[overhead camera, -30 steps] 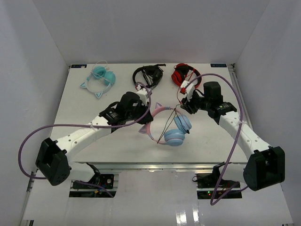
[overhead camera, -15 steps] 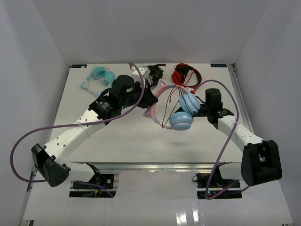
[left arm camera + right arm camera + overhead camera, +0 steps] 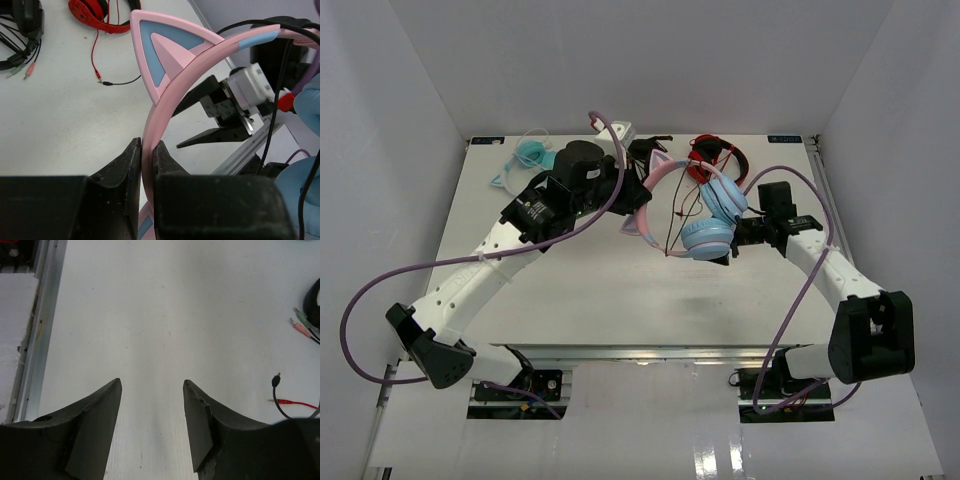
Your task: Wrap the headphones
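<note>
**Item 1, the headphones** (image 3: 695, 205): pink cat-ear band and light blue cups. They are hanging clear of the surface (image 3: 570, 290), up between the two arms toward the far middle. The thin black cable (image 3: 670, 220) is wound around the band and strung across its opening, with a short end hanging.

**Item 2, left gripper** (image 3: 146, 150): the jaws are pinching the pink band just below one ear, closed tight on it and carrying the whole set.

**Item 3, right gripper** (image 3: 151, 384): the jaws are standing wide apart with only bare surface between them. From above it is sitting low, just beside the lower cup.

**Item 4, bystanders:** red headphones (image 3: 715, 155) and teal headphones (image 3: 530, 155) are lying along the far edge, apart from the work.

**Handling note, as judged:** the step in hand looks like catching the cable's hanging end for more winding.
- The left arm should be holding the band steady, with the cups hanging free.
- The right jaws should be closing on the cable alone, near its hanging end and not on a cup.
- The cable should then be led round the band in even turns without tugging, while staying clear of the red cable nearby.
</note>
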Robot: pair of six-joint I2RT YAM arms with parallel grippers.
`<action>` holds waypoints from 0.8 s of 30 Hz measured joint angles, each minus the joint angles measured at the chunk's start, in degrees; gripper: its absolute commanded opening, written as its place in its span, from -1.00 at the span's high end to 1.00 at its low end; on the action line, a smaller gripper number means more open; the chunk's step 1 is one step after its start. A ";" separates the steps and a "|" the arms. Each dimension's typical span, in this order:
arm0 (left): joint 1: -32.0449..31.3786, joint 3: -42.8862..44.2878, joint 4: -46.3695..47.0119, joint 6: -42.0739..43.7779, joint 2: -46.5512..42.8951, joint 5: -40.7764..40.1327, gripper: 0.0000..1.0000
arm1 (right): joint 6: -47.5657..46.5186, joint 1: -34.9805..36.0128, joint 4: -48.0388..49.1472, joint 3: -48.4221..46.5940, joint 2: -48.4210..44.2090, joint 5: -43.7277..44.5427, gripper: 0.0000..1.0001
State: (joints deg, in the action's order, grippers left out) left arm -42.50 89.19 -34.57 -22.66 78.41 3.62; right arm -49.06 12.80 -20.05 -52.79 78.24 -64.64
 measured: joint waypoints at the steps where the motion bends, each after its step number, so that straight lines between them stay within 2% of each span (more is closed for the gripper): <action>1: 0.00 0.12 -0.28 0.12 -0.03 -0.68 1.00 | -2.06 -0.01 -2.10 -0.48 -0.97 0.73 -0.18; 3: 0.00 0.12 -0.94 0.21 -0.06 -2.12 1.00 | -1.24 0.04 -1.53 0.55 -4.01 5.17 -0.42; 5: 0.00 0.12 -1.71 0.27 -0.06 -3.32 1.00 | 3.93 -0.11 4.15 3.67 -7.76 11.34 -0.82; 8: 0.00 0.10 -2.31 0.22 -0.16 -4.24 1.00 | 14.44 -0.82 16.88 10.83 -12.19 19.04 -0.80; 12: 0.00 0.10 -2.40 0.11 -0.56 -4.50 1.00 | 25.27 -1.14 32.09 17.76 -11.97 23.56 -0.80; 20: 0.00 0.10 -2.43 -0.91 -1.65 -4.42 1.00 | 39.48 -1.16 53.49 17.90 2.26 20.56 -0.98; 24: 0.00 0.10 -2.41 -1.51 -1.82 -3.83 1.00 | 46.81 -1.14 60.22 16.29 9.23 18.18 -0.79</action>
State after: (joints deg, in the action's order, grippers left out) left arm -42.50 89.30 -36.98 -24.17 76.58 -0.21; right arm -2.26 11.66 40.17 -36.50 87.47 -46.47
